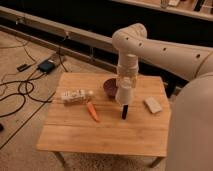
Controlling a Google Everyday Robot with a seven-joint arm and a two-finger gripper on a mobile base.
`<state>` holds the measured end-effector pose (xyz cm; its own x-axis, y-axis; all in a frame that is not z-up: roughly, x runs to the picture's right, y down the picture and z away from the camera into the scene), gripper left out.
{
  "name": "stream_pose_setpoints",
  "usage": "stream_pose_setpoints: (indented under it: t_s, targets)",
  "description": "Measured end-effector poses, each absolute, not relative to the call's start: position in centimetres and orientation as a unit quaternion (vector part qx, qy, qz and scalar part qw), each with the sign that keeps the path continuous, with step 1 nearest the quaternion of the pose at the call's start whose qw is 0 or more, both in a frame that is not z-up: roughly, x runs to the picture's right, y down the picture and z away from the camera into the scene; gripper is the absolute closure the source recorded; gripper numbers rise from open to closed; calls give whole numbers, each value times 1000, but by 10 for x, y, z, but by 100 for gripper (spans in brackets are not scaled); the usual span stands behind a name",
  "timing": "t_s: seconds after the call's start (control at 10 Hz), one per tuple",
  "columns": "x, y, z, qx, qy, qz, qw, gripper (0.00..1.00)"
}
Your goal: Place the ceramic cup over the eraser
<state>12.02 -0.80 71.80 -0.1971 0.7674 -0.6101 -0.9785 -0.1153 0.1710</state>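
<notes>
The white ceramic cup [123, 93] hangs under my gripper [126, 82], which is shut on it, with the wider end pointing down. It is held just above the far end of the eraser [124, 112], a slim black bar lying on the wooden table [110, 135]. The cup hides the eraser's top end. The arm comes down from the upper right.
A dark maroon bowl [109, 87] sits just left of the cup. An orange carrot [92, 111] and a pale packaged item [75, 96] lie to the left. A pale flat block [152, 105] lies to the right. Cables and a box [46, 65] are on the floor at left.
</notes>
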Motion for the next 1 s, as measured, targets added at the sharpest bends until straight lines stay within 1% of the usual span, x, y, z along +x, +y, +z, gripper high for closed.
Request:
stream_pose_setpoints:
  t_s: [0.5,1.0]
  targets:
    - [124,22,716,-204,284,714,607,100]
    - [129,54,734,-200,279,723,599,100]
